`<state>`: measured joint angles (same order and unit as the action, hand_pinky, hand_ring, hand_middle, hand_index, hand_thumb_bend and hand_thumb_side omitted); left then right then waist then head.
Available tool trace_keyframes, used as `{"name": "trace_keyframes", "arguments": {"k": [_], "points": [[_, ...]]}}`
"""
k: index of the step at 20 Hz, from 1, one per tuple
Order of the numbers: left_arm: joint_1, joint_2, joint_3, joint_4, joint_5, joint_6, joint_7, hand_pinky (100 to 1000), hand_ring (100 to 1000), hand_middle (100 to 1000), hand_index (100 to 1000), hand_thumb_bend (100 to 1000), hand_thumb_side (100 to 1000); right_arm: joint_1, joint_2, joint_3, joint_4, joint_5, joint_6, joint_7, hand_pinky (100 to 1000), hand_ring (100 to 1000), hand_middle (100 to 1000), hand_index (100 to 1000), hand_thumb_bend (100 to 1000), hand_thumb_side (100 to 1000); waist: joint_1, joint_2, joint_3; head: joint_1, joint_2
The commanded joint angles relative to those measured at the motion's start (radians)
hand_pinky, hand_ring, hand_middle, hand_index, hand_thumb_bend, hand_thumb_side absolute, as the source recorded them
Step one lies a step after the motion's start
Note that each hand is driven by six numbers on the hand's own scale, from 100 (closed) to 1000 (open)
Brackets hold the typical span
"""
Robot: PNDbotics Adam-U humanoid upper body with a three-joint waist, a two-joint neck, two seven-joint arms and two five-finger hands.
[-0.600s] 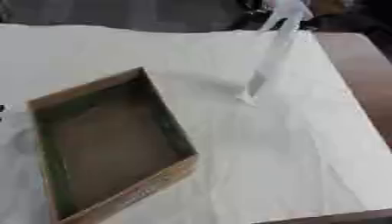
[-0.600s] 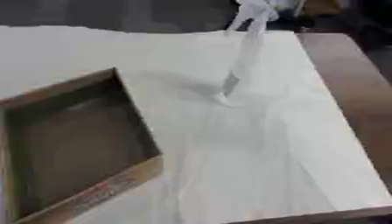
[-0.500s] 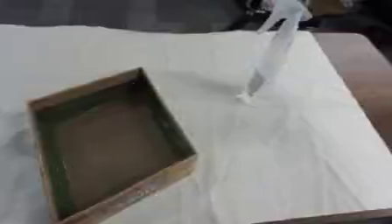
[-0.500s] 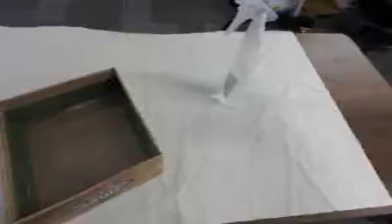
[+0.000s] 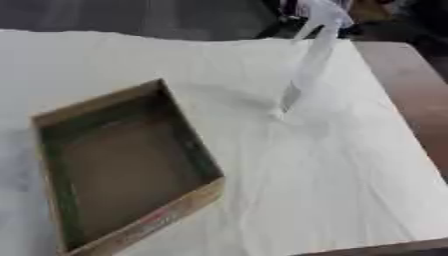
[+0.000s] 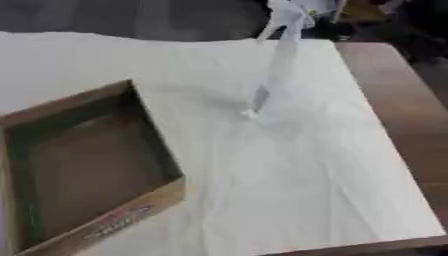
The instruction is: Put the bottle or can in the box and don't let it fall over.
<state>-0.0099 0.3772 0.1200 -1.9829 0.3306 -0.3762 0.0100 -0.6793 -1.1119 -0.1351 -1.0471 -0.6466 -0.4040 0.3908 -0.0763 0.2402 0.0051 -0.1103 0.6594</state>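
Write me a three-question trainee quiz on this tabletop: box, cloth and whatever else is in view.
1. True or false: the open box already has a bottle or can standing in it.
2. Multiple choice: the lower end of the long white shape meets the table where? A) inside the box. B) on the white cloth, right of the box. C) on top of the box's near wall.
3. Short answer: which of the robot's hands show in either view?

Key: 1 false, the box is empty. 2 B. 3 neither.
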Motion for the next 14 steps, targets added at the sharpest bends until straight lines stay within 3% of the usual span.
{"name": "trace_keyframes", "arguments": {"k": [1,6,9,10,14], "points": [[-0.003,0.020,0.000,-0.017,0.005,0.000,-0.006,672,469,915,933,237,801,-0.049,-0.021,0.012,0.048,0.031,-0.017,0.057,1000,1000,1000,985,100,583,-0.002,-0.020,0.005,-0.016,-0.002],[-0.004,0.020,-0.002,-0.017,0.001,0.003,-0.008,671,466,915,933,234,803,-0.106,0.004,0.031,0.100,0.060,-0.050,0.178,1000,1000,1000,978,100,549,-0.005,-0.015,0.017,-0.028,-0.013],[-0.005,0.020,-0.004,-0.017,-0.003,0.004,-0.010,669,464,915,932,230,803,-0.129,0.011,0.042,0.117,0.090,-0.068,0.292,1000,1000,1000,973,100,530,-0.007,-0.011,0.022,-0.035,-0.019],[-0.005,0.021,-0.004,-0.017,-0.004,0.005,-0.010,669,464,915,932,229,803,-0.134,0.011,0.044,0.121,0.106,-0.076,0.339,1000,1000,1000,973,100,579,-0.008,-0.010,0.023,-0.037,-0.020],[-0.005,0.022,-0.005,-0.017,-0.007,0.006,-0.012,668,462,915,932,228,804,-0.141,-0.001,0.052,0.123,0.202,-0.128,0.495,1000,1000,1000,963,100,592,-0.011,-0.007,0.026,-0.042,-0.025]]}}
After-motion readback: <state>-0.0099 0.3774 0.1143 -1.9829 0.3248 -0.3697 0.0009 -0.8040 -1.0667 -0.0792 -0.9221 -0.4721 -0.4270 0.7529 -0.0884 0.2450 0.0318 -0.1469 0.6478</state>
